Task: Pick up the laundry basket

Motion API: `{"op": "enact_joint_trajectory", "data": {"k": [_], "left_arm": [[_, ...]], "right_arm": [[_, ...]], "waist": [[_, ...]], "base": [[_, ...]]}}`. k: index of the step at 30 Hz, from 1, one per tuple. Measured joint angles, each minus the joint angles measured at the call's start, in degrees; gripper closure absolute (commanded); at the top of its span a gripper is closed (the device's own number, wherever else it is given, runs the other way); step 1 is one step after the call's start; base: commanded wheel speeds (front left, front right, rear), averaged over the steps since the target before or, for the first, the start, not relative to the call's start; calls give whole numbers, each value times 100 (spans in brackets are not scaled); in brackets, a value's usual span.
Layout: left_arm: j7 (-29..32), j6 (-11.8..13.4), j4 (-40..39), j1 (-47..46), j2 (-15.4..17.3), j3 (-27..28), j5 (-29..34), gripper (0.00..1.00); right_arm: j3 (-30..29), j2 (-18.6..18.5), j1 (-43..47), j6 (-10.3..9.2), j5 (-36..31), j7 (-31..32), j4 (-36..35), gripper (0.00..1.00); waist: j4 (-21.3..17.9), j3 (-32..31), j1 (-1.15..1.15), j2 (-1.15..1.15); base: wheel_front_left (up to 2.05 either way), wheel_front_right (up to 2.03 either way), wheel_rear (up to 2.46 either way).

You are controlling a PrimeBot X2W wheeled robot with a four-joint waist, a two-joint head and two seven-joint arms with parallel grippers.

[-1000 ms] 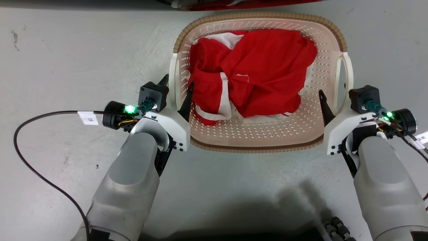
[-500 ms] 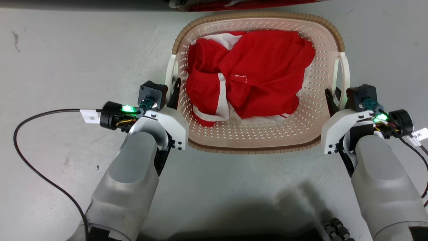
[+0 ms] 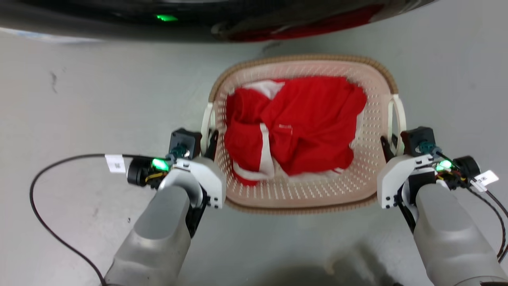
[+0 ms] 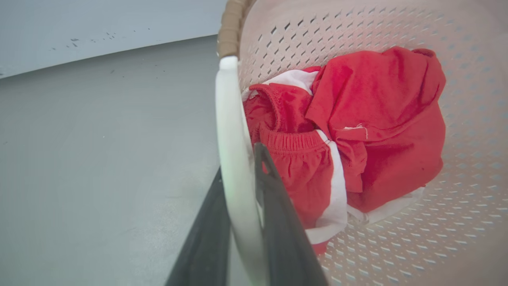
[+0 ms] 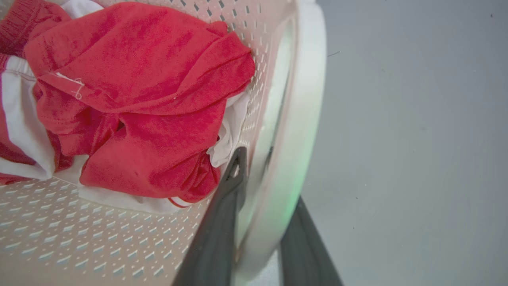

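The laundry basket, cream with perforated walls and a brown rim, sits between my two arms and holds red and white clothes. My left gripper is shut on the basket's left white loop handle. In the left wrist view the handle runs between the two dark fingers of the left gripper. My right gripper is shut on the right handle. In the right wrist view that handle is pinched inside the right gripper.
A dark machine front with a green light spans the top of the head view, and red cloth shows at its lower edge. A black cable loops over the grey floor on the left.
Both grippers have shut on the basket's loop handles. The head camera has since moved, so the basket and arms sit lower in the picture and the dark machine shows at the top.
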Motion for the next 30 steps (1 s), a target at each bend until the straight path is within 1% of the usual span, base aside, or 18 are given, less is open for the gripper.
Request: {"op": "enact_joint_trajectory", "data": {"k": [2,3,15,21,30], "left_arm": [[-1,0,64,29,2,-52,-69,100],[-1,-3,196,66,1,-158,-190,100],[0,-26,862,366,-7,-837,-998,100],[48,-31,1111,530,-7,-1185,-1367,100],[427,-35,1338,814,-7,-1621,-1812,100]], "right_arm": [[5,0,21,0,38,1,25,100],[40,1,65,0,71,1,105,100],[302,5,400,0,126,15,612,100],[706,2,566,-1,368,151,740,100],[1429,-3,965,-2,913,512,789,100]], "waist": [[9,-87,0,0],[25,-263,0,0],[206,-1394,0,0],[296,-1970,-1,0],[407,-2836,-1,0]], "base": [[0,0,0],[0,0,0],[0,0,0],[0,0,0],[0,0,0]]}}
